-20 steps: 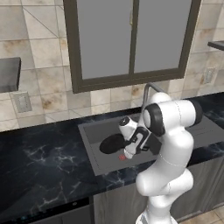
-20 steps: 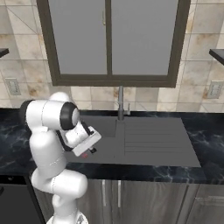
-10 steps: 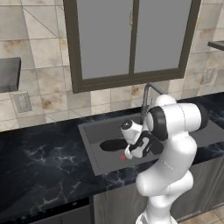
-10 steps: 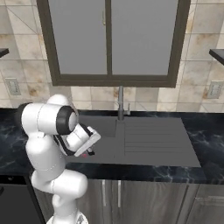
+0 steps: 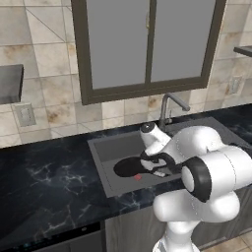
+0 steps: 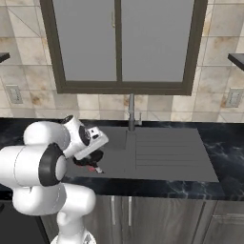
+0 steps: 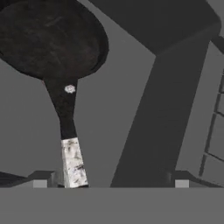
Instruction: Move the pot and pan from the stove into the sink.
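Note:
The black pan (image 7: pixel 52 39) lies on the floor of the dark-grey sink (image 7: pixel 144 109), its long handle (image 7: pixel 72 162) pointing back toward my hand. My gripper (image 7: pixel 111 181) is open just above the handle's pale end, which lies close to the left fingertip (image 7: pixel 41 180) and far from the right one. From the left base view the pan (image 5: pixel 129 167) rests in the basin (image 5: pixel 101 147) with my gripper (image 5: pixel 157 166) low over its right side. In the right base view my gripper (image 6: pixel 93 163) hangs over the basin's left part. The pot and the stove are out of view.
A curved grey faucet (image 5: pixel 170 106) stands behind the basin, also seen as the faucet (image 6: pixel 131 113). The ridged drainboard (image 6: pixel 164 150) lies right of the basin. Black marble counter (image 5: pixel 44 182) runs to the left. A dark-framed window (image 5: pixel 147 44) sits above.
The jaws have gone from shut to wide open, letting go of the pan handle. The pan now rests in the sink and the hand has risen a little over the basin.

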{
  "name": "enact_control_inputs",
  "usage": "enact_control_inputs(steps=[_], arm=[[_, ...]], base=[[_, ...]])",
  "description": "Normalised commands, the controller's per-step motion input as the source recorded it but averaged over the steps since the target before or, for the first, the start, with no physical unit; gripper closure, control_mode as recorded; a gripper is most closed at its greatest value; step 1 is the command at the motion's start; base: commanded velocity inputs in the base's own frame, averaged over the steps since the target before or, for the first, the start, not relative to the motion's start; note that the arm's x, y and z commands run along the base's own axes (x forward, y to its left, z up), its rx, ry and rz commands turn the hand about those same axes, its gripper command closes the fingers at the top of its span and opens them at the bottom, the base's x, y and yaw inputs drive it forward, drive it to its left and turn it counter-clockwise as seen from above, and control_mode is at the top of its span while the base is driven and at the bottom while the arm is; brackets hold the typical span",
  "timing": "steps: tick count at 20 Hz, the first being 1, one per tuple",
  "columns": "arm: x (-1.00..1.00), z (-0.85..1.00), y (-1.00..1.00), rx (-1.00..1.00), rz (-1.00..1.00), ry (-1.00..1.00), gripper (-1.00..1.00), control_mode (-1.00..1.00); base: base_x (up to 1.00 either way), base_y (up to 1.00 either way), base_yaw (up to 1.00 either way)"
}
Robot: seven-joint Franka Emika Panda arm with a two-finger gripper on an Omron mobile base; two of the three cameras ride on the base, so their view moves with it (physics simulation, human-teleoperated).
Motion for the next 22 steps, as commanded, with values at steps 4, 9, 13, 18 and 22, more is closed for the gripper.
enact_control_inputs(steps=[4,9,13,18,22], arm=[[-0.22,0.92,-0.03,0.02,-0.14,0.13,-1.0,-1.0],[-0.3,0.89,-0.08,0.01,-0.12,0.17,-1.0,-1.0],[-0.59,0.67,-0.22,0.01,-0.1,0.05,-1.0,-1.0],[-0.88,0.5,-0.32,0.05,-0.02,-0.07,-1.0,-1.0],[-0.96,0.3,-0.35,0.07,0.0,-0.26,-1.0,-1.0]], base=[[0.0,0.0,0.0],[0.0,0.0,0.0],[0.0,0.0,0.0],[0.0,0.0,0.0],[0.0,0.0,0.0]])
